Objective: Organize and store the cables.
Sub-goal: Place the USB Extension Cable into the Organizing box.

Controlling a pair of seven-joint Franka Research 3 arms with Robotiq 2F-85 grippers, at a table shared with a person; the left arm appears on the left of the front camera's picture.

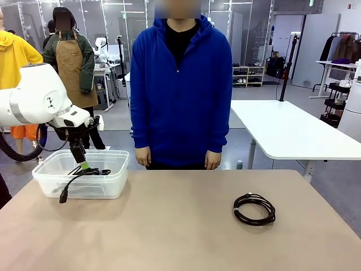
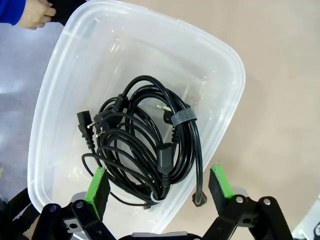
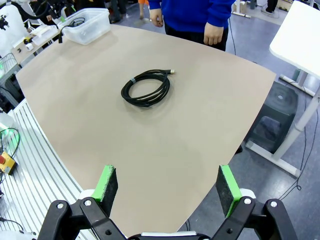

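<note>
A bundle of thin black power cables [image 2: 145, 137], loosely coiled and bound with a grey strap, was seen lying inside a clear plastic rectangular tub [image 2: 227, 65] in the middle of the left wrist view. One plug end was draped over the tub's rim and hung outside it, at the left of the front view [image 1: 64, 196]. A second black cable, wound into a tidy round coil [image 1: 254, 209], lay alone on the beige tabletop [image 1: 169, 226] at the lower right of the front view, well apart from the tub.

The left gripper [image 2: 160, 187] was held just above the tub with its green-padded fingers spread wide and nothing between them; this was judged to suit a release of the bundle into the tub. The right gripper [image 3: 167, 187] was likewise spread wide and empty, poised above the table's near edge, with the lone coil well ahead of it.

A person in a blue hooded top [image 1: 180, 84] stood at the far edge, hands down. How many separate cords made up the bundle could not be told.
</note>
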